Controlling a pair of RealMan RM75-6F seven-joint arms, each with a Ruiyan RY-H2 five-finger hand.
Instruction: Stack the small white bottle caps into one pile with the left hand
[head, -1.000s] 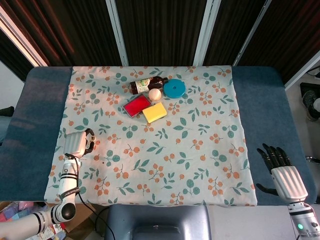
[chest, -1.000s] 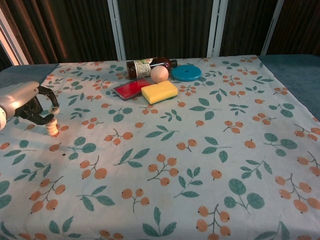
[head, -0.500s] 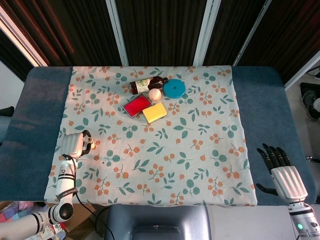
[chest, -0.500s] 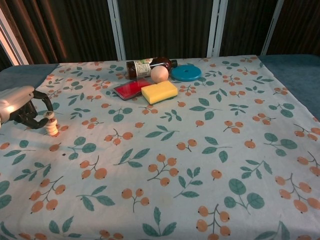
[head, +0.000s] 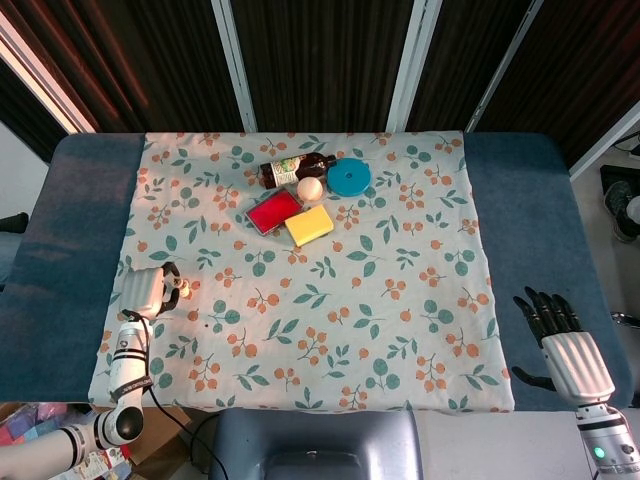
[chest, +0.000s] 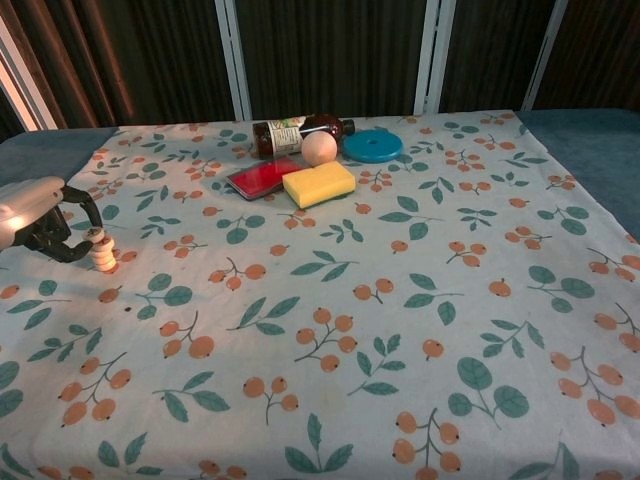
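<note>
A short pile of small white bottle caps (chest: 101, 252) stands upright on the flowered cloth at the left edge, also seen as the pale pile (head: 186, 291) in the head view. My left hand (chest: 42, 224) sits just left of it, black fingers curved with a gap between them. One fingertip (chest: 90, 234) is at the pile's top; whether it touches is unclear. A small white cap is held between that hand's fingertips. My right hand (head: 562, 343) rests at the table's near right, fingers spread and empty.
At the far middle lie a brown bottle (chest: 298, 132) on its side, a peach ball (chest: 319, 148), a blue disc (chest: 372, 146), a red flat case (chest: 262, 176) and a yellow sponge (chest: 319, 184). The flowered cloth (chest: 380, 300) covers the table.
My left hand has moved slightly to the left and lowered, still at the top of the cap pile. The pile stays standing in place. The right hand has not moved.
</note>
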